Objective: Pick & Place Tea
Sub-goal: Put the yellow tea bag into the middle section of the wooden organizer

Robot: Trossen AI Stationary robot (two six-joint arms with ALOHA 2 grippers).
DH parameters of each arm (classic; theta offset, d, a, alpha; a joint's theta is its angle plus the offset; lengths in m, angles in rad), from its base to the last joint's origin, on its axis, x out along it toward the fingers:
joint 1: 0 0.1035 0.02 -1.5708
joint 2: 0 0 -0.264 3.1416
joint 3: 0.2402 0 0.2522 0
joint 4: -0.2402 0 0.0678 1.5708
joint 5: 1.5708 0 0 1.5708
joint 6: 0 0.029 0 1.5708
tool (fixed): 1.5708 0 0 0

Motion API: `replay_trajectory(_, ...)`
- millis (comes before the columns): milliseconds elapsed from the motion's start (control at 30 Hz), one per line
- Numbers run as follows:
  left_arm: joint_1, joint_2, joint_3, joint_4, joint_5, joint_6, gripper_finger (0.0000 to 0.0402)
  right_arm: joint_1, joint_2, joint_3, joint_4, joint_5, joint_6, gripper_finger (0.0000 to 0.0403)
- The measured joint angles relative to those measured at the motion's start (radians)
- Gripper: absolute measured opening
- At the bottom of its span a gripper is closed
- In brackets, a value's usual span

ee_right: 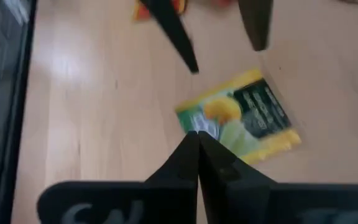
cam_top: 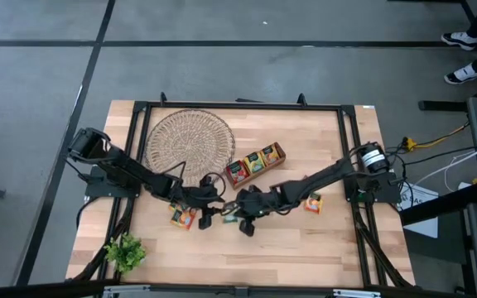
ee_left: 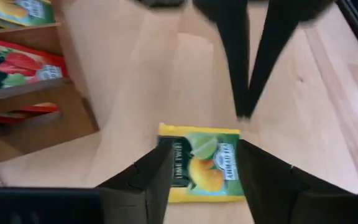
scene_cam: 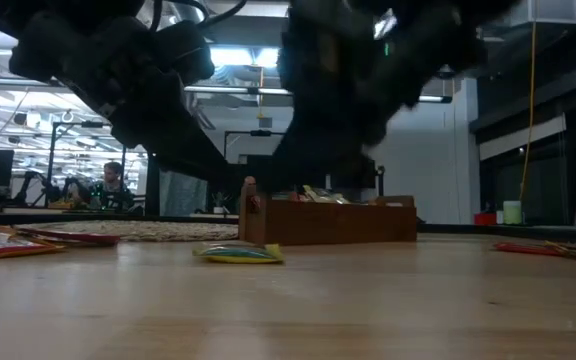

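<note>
A yellow-green tea sachet [ee_left: 201, 163] lies flat on the table between my two grippers, also seen in the low view [scene_cam: 238, 253] and the high view [cam_top: 230, 217]. My left gripper [ee_left: 204, 158] is open, with its fingers in the air above the sachet. My right gripper [ee_right: 197, 138] is shut, and its tips are in the air above the sachet. The wooden tray [cam_top: 255, 163] holds several sachets. The wicker dish [cam_top: 189, 141] lies at the far left. My left gripper's fingers [ee_left: 157, 171] are above the sachet; they do not touch it. My right gripper's shut fingertips [ee_right: 194, 146] point slanting down at the sachet's edge; they do not touch it.
More sachets lie loose on the table, one left of my left gripper [cam_top: 182, 217] and one under the right arm [cam_top: 313, 201]. A small green plant [cam_top: 125, 252] stands at the near left corner. A person [scene_cam: 113, 185] sits in the room beyond the table.
</note>
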Motion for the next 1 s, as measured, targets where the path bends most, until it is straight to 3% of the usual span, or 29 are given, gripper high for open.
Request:
replay_trajectory(167, -0.011, 0.0, 0.0, -0.002, 0.005, -0.001, 0.0101, 0.005, -0.056, 0.082, -0.273, 0.002, -0.112, 0.0004)
replay_trajectory(333, -0.011, 0.0, 0.0, -0.009, 0.042, -0.018, 0.0013, 0.001, -0.074, 0.082, -0.314, 0.002, -0.127, 0.0031)
replay_trajectory(700, -0.011, 0.126, 0.011, 0.003, 0.114, -0.053, 0.0002, -0.044, -0.074, 0.082, -0.32, 0.003, -0.082, 0.0164)
replay_trajectory(1000, -0.01, 0.255, 0.118, -0.032, 0.118, -0.001, 0.0002, -0.053, -0.064, 0.082, -0.324, 0.004, -0.05, 0.0192)
